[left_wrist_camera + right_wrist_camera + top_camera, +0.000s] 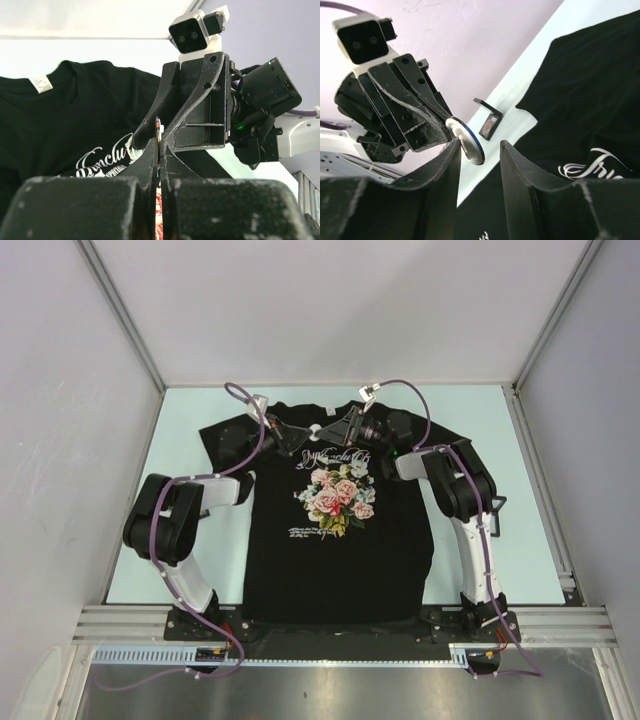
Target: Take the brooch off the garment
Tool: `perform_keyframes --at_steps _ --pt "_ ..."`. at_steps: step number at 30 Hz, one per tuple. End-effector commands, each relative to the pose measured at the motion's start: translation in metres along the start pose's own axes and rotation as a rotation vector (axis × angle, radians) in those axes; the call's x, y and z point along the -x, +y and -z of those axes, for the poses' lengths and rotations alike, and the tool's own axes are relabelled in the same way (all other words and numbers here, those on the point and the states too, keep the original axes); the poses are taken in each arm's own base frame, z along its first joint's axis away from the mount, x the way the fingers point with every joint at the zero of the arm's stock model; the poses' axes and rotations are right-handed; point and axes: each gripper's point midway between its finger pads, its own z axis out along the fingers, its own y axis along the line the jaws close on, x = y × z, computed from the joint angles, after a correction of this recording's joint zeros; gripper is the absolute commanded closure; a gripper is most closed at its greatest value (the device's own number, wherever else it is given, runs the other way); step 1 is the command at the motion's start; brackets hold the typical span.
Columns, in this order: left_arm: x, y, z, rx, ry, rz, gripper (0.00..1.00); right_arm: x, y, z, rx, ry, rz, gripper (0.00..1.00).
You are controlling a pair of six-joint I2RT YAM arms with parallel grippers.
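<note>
The black T-shirt point(340, 560) with the rose print lies flat on the table, and shows in both wrist views point(75, 130) point(590, 100). The brooch point(315, 430), a small round white disc with a blue rim point(466, 141), is in the air above the shirt. My left gripper point(305, 432) is shut on it; only its thin edge point(158, 127) shows between the closed fingers point(150, 160). My right gripper point(335, 428) faces it from the right, open, its fingers point(520, 170) on either side of the disc without touching. No cloth shows on the disc in the right wrist view.
A small dark rectangular object point(490, 123) lies on the pale green table point(500, 440) beyond the shirt's sleeve. White walls and metal posts point(130, 330) close in the table on three sides. Both arms arch over the shirt's shoulders.
</note>
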Motion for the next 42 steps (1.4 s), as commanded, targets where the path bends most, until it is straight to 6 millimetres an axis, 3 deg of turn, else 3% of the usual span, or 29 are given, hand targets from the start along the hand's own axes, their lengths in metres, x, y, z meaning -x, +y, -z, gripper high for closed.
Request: perform_keyframes --at_steps 1,12,27,36,38,40,42 --pt "0.030 -0.027 -0.003 -0.102 -0.043 -0.084 1.00 0.021 0.015 0.006 -0.004 -0.024 0.130 0.58" --pt "0.026 -0.011 -0.001 -0.098 -0.029 -0.012 1.00 0.026 0.033 0.015 0.053 -0.024 0.190 0.57" --pt "0.023 -0.017 -0.003 -0.151 -0.025 0.033 1.00 0.023 0.042 0.011 0.102 -0.019 0.199 0.63" --pt "0.023 -0.019 -0.005 -0.168 -0.021 0.038 1.00 0.019 0.046 0.008 0.131 -0.006 0.191 0.77" --pt "0.021 -0.017 -0.005 -0.163 -0.016 0.046 1.00 0.019 0.048 0.008 0.142 -0.007 0.195 0.85" --pt "0.020 -0.017 -0.006 -0.162 -0.013 0.049 1.00 0.019 0.052 0.008 0.155 -0.008 0.201 0.99" --pt "0.020 -0.014 -0.006 -0.145 -0.011 0.054 1.00 0.020 0.053 0.009 0.155 -0.009 0.198 1.00"
